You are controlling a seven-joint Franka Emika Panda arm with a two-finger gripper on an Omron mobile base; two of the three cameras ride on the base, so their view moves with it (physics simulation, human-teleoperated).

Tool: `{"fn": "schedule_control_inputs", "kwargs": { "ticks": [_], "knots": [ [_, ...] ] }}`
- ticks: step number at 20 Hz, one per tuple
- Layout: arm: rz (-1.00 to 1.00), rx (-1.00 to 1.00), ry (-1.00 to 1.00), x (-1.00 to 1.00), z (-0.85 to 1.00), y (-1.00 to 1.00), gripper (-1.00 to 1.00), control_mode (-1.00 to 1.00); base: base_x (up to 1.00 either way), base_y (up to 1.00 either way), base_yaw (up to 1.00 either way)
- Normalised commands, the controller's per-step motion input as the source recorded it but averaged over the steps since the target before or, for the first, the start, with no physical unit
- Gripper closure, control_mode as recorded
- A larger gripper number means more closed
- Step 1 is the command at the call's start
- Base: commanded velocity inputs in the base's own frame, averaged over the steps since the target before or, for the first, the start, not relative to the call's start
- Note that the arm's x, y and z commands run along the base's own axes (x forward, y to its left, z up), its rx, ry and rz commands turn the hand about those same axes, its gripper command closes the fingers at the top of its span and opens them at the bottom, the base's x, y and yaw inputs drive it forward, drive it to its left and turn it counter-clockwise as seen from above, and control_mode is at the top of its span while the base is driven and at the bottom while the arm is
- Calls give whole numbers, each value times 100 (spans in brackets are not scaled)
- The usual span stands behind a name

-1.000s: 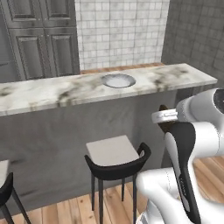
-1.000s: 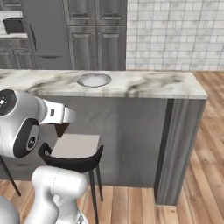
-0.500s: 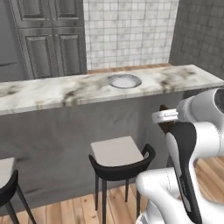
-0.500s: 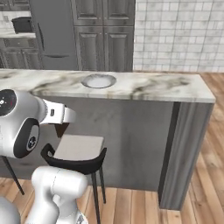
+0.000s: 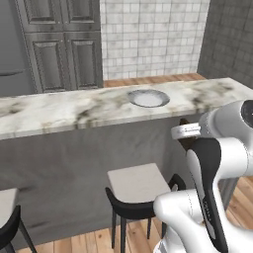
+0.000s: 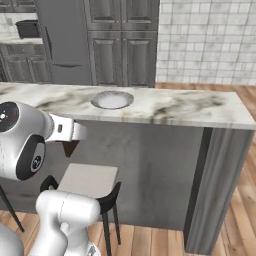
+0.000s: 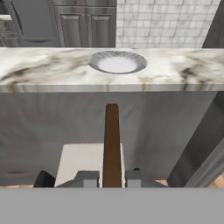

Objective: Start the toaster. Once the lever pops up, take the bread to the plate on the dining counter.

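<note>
My gripper [image 7: 111,177] is shut on the bread [image 7: 112,142], a dark brown slice seen edge-on between the two fingertips [image 7: 87,178]. It hangs in front of the dining counter [image 7: 43,70], below the level of the marble top. The light grey plate [image 7: 117,62] lies empty on that top, straight ahead and higher than the bread. From the left base view the gripper [image 5: 184,132] holds the bread [image 5: 188,144] right of and below the plate [image 5: 148,98]. In the right base view the bread [image 6: 68,147] hangs under the gripper [image 6: 75,132], left of the plate [image 6: 112,99]. The toaster is on the back counter at the far left.
A black stool with a pale seat [image 5: 134,183] stands under the counter [image 5: 74,111], directly below the gripper; another stool [image 5: 7,222] is at the far left. The counter's grey front panel [image 6: 155,170] faces me. Grey cabinets [image 6: 122,40] and a tiled wall lie behind.
The whole picture has shifted: the base has driven, and the counter and plate now stand nearer and more central. The arm keeps its pose, still shut on the bread.
</note>
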Motion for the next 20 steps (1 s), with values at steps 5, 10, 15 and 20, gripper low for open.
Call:
{"fn": "schedule_control_inputs", "kwargs": {
  "ticks": [5,10,15,20],
  "knots": [
    [0,0,0,0,0,0,100,100,41,0,5],
    [1,0,0,7,0,0,100,-100,28,0,3],
    [1,0,-1,4,2,0,100,-100,0,0,0],
    [1,0,-1,-5,42,0,100,-100,0,0,0]
  ]
}}
